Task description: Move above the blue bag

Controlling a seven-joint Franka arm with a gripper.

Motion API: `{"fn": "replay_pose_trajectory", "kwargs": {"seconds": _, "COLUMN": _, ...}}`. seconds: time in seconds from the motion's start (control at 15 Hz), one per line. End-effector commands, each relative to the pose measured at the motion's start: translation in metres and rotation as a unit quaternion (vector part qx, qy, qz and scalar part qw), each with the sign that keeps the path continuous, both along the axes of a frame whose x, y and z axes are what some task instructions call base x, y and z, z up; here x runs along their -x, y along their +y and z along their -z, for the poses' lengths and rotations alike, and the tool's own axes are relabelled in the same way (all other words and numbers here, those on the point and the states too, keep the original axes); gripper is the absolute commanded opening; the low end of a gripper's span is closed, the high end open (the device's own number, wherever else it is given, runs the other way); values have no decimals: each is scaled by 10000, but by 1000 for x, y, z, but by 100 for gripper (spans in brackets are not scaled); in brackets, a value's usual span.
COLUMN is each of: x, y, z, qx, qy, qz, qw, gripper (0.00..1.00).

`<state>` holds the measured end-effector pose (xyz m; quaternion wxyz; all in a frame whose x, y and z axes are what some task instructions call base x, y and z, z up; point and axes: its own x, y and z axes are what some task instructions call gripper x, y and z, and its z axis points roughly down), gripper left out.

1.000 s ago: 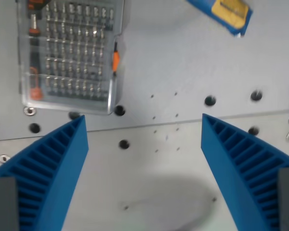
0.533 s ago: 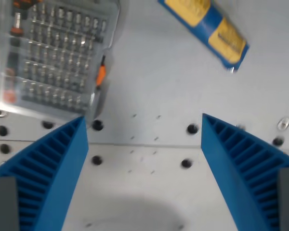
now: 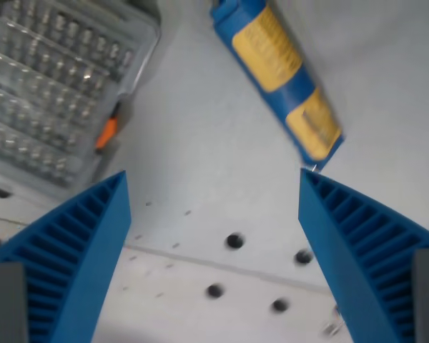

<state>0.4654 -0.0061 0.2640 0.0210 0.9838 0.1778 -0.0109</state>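
The view has shifted so the blue bag (image 3: 277,78) now lies much nearer, just ahead of the gripper (image 3: 213,187) and toward its right finger. The gripper is spread wide and empty. A clear bit case (image 3: 53,93) sits ahead-left on the table (image 3: 200,157).

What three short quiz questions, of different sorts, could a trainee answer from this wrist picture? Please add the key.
1. True or false: the gripper is holding the blue bag.
2. Multiple choice: the clear bit case lies at the wrist view's (A) upper left, (B) lower right, (C) centre.
3. Fill in: the label on the blue bag is coloured ____.

Key:
1. False. The jaws stand wide apart with only bare table between them, and the bag lies beyond the fingertips.
2. A.
3. Yellow.
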Motion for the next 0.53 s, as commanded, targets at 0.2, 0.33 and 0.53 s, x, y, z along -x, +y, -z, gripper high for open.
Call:
{"fn": "replay_pose_trajectory", "kwargs": {"seconds": 0.2, "x": -18, "y": -14, "z": 20, "qx": 164, "qy": -9, "qz": -2032, "qw": 9790, "gripper": 100}}
{"fn": "replay_pose_trajectory", "kwargs": {"seconds": 0.33, "x": -24, "y": -18, "z": 29, "qx": 166, "qy": 34, "qz": -2189, "qw": 9756, "gripper": 100}}
{"fn": "replay_pose_trajectory", "kwargs": {"seconds": 0.53, "x": -31, "y": -25, "z": 44, "qx": 174, "qy": 58, "qz": -2357, "qw": 9716, "gripper": 100}}
